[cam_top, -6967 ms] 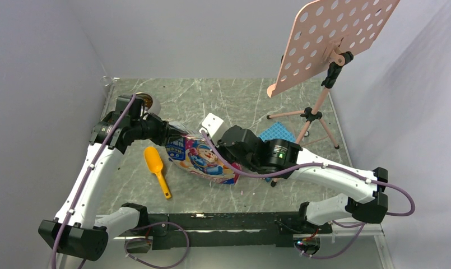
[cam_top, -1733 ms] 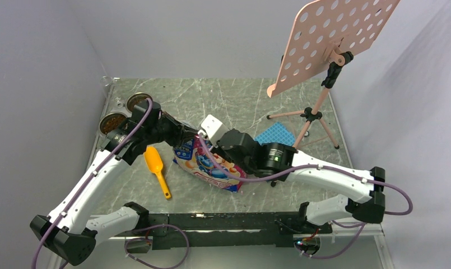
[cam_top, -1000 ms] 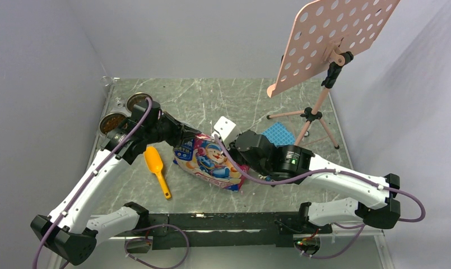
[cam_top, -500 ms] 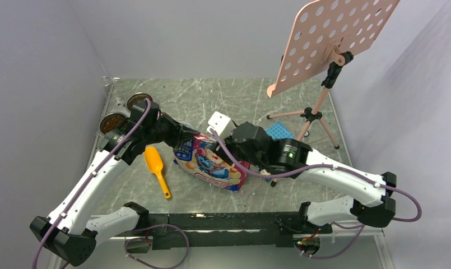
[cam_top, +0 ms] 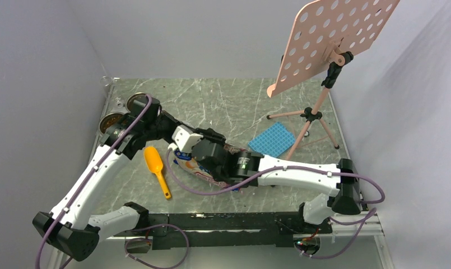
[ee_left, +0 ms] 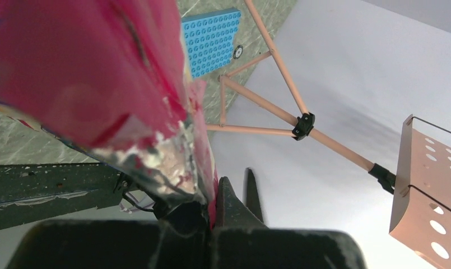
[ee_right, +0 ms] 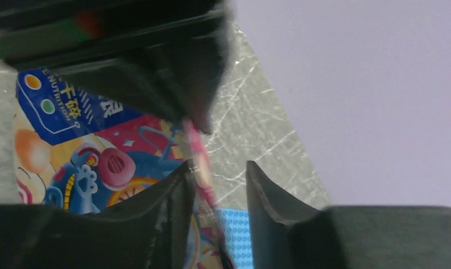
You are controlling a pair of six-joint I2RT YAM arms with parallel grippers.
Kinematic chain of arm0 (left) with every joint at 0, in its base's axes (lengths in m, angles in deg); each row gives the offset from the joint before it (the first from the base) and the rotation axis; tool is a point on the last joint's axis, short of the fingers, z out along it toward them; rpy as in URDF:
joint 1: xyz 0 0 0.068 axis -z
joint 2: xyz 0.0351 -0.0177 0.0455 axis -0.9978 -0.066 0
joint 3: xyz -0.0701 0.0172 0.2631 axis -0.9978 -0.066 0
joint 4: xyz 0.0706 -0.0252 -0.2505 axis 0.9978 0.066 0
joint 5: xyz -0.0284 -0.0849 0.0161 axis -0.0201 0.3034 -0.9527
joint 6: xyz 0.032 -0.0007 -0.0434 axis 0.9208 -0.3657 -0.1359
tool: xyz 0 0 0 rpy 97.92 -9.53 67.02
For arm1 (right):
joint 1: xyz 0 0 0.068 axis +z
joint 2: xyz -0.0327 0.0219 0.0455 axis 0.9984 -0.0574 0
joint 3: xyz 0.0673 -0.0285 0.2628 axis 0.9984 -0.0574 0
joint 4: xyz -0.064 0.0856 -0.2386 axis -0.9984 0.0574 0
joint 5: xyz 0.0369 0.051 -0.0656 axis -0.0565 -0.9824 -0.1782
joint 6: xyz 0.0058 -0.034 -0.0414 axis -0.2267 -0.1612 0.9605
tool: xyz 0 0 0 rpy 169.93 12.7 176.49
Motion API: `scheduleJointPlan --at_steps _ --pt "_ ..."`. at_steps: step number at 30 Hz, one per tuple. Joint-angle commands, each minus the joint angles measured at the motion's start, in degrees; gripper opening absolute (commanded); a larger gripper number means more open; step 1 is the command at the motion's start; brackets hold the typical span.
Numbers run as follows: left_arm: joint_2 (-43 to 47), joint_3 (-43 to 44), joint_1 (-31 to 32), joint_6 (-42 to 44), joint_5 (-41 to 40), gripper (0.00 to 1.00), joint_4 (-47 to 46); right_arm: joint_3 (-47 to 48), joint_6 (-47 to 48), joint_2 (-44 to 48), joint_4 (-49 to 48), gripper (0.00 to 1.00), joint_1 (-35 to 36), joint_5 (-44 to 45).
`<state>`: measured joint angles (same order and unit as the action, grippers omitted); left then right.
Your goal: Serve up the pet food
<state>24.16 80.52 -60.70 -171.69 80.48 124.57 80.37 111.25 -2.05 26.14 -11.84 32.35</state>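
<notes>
The glossy pink pouch was seen held up over the marbled table, largely hidden beneath the right arm in the overhead view. Some pet food was visible in a steel bowl; the rest of the kibble was judged to be inside the pouch. The left gripper was pressed together on a crumpled edge of the pouch, where silvery lining was exposed. The right gripper was spread, and a thin pink edge of the pouch was seen in the gap, close to one finger but not clamped.

The main hazard was judged to be a spill. If the right jaws were closed on both walls together, the mouth would be pinched flat rather than opened. If the film were pulled hard against the single left-hand pinch, it could be torn or slip free, and kibble could be scattered across the table instead of reaching the steel bowls. The orange scoop was left untouched beside the pouch.
</notes>
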Motion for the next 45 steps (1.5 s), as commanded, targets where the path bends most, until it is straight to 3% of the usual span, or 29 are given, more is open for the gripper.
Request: scheduleJointPlan --at_steps 1,2,3,5,11,13,14,15,16,17,21,30,31,32,33,34,35,40,45 --pt "-1.80 7.83 -2.40 -25.22 0.69 0.00 11.39 -5.51 17.44 -1.05 -17.41 0.20 1.43 15.91" --pt "-2.15 8.65 -2.75 -25.09 0.90 0.00 13.09 -5.44 17.30 -1.11 -15.22 0.01 1.70 15.28" --pt "-2.52 9.10 -3.17 -24.88 1.21 0.00 13.93 -4.43 15.02 -0.87 -10.71 0.00 1.88 13.13" --pt "-2.77 9.66 -4.06 -24.24 1.39 0.00 14.74 -0.32 4.92 0.74 0.52 0.00 1.77 4.21" --pt "-3.11 10.55 -5.73 -23.25 1.40 0.00 16.08 4.85 -0.97 2.65 7.61 0.01 0.82 1.96" --pt "-2.98 10.34 -5.87 -23.29 1.53 0.00 15.84 3.46 -0.46 4.73 6.88 0.21 0.73 -0.06" --pt "-2.97 10.24 -5.95 -23.33 1.59 0.00 15.69 2.79 -0.41 5.52 6.91 0.25 0.76 -0.40" --pt "-2.97 10.23 -6.00 -23.29 1.69 0.00 15.71 2.14 -0.13 5.86 7.25 0.24 0.64 -0.33" --pt "-2.91 10.13 -6.07 -23.27 1.63 0.00 15.70 1.39 0.21 5.98 7.42 0.15 0.63 0.62" --pt "-2.89 10.11 -6.20 -23.19 1.62 0.00 15.69 0.74 0.40 6.01 7.51 0.00 0.28 2.29" --pt "-2.73 9.87 -6.97 -22.91 1.77 0.00 15.70 -3.27 -0.08 7.56 6.76 0.00 -0.03 5.38" --pt "-2.75 10.28 -9.66 -21.46 2.70 0.00 15.82 -4.35 -11.35 14.63 16.23 0.00 -3.45 -3.08" --pt "-2.88 10.35 -9.78 -21.38 2.89 0.00 15.67 -5.62 -11.13 15.58 15.48 0.19 -3.50 -2.93" --pt "-2.94 10.37 -9.80 -21.27 3.05 0.00 15.43 -6.56 -11.16 16.32 15.21 0.24 -3.50 -2.65" --pt "-3.05 10.37 -9.83 -21.20 3.17 0.00 15.28 -7.28 -10.91 16.79 15.20 0.24 -3.69 -2.87" --pt "-3.17 10.45 -9.80 -21.09 3.26 0.00 15.19 -7.74 -10.62 16.88 15.18 0.17 -3.89 -2.62" --pt "-3.23 10.45 -9.79 -21.00 3.36 0.00 15.10 -7.80 -10.68 16.68 15.39 0.00 -4.17 -1.85" --pt "-3.30 10.35 -9.83 -21.35 3.23 0.00 14.74 -8.37 -10.93 16.77 15.72 0.00 -4.76 -0.01" --pt "-3.35 10.21 -9.96 -20.85 2.93 0.00 13.43 -5.57 -13.46 18.56 18.96 0.00 -4.89 -3.77"
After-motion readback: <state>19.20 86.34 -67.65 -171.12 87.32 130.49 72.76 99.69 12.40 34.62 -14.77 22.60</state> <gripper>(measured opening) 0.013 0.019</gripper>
